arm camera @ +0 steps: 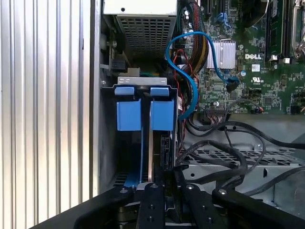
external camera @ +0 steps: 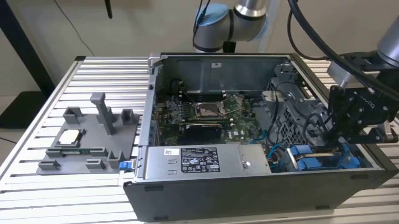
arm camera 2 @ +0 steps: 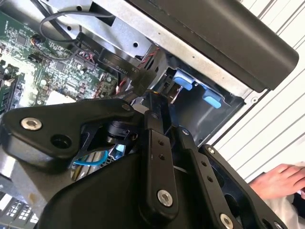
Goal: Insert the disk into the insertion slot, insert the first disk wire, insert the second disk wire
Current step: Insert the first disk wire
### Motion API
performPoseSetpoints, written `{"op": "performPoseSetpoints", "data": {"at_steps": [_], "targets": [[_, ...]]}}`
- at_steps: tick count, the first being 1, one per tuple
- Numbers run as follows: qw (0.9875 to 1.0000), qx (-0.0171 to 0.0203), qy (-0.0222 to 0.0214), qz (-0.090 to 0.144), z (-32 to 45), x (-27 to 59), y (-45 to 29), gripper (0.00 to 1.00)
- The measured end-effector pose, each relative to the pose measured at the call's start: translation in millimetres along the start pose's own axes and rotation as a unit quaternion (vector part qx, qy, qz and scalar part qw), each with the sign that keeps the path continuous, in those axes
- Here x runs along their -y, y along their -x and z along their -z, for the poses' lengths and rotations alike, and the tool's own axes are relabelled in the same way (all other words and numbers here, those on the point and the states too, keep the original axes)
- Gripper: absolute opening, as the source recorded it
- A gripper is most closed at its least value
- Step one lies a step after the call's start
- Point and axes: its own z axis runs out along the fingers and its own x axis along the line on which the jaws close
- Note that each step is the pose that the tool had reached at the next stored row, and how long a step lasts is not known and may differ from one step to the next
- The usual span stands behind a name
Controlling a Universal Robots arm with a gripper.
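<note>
"Where is the flat silver drive in its bright blue plastic frame (arm camera: 143, 112)?"

"Standing in the narrow grey metal slot (arm camera: 108, 143), right by the black gripper (arm camera: 164, 191). It looks nearly all in."

"The jaws?"

"Nearly shut, holding something, but what, I cannot tell. The thin blue wire (arm camera: 190, 81) looks not plugged in yet."

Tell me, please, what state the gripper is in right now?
Gripper: nearly closed, holding something; it sits right at the edge of the blue-framed disk.

Arm (external camera: 248, 13) w/ wrist bent, hand (external camera: 325, 145) pointing down at exterior view's right.
</note>
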Motion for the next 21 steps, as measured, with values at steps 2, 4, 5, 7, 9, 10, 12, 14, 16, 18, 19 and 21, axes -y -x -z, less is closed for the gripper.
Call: {"op": "performPoseSetpoints", "data": {"at_steps": [2, 4, 5, 7, 9, 10, 12, 14, 16, 18, 19, 21], "targets": [[1.0000, 0.0001, 0.0000, 0.000, -0.6, 0.1, 0.0, 0.19], [1.0000, 0.0000, 0.0000, 0.000, -1.1, 0.1, 0.0, 0.19], [1.0000, 0.0000, 0.0000, 0.000, -1.2, 0.1, 0.0, 0.19], [1.0000, 0.0000, 0.0000, 0.000, -1.6, 0.7, 0.0, 0.19], [1.0000, 0.0000, 0.0000, -0.001, -1.9, 1.2, 0.0, 0.19], [1.0000, 0.0000, 0.0000, -0.001, -2.1, 1.4, 0.0, 0.19], [1.0000, 0.0000, 0.0000, -0.001, -2.6, 1.8, 0.0, 0.19], [1.0000, 0.0006, 0.0000, -0.001, -3.7, 2.3, 0.0, 0.19], [1.0000, 0.0001, 0.0000, -0.002, -3.9, 2.6, 0.0, 0.19], [1.0000, 0.0001, 0.0000, -0.002, -5.3, 2.7, 0.0, 0.19], [1.0000, 0.0001, 0.0000, -0.002, -6.8, 2.9, 0.0, 0.19], [1.0000, -0.0008, -0.0001, -0.003, -9.2, 3.0, -0.1, 0.19]]}}
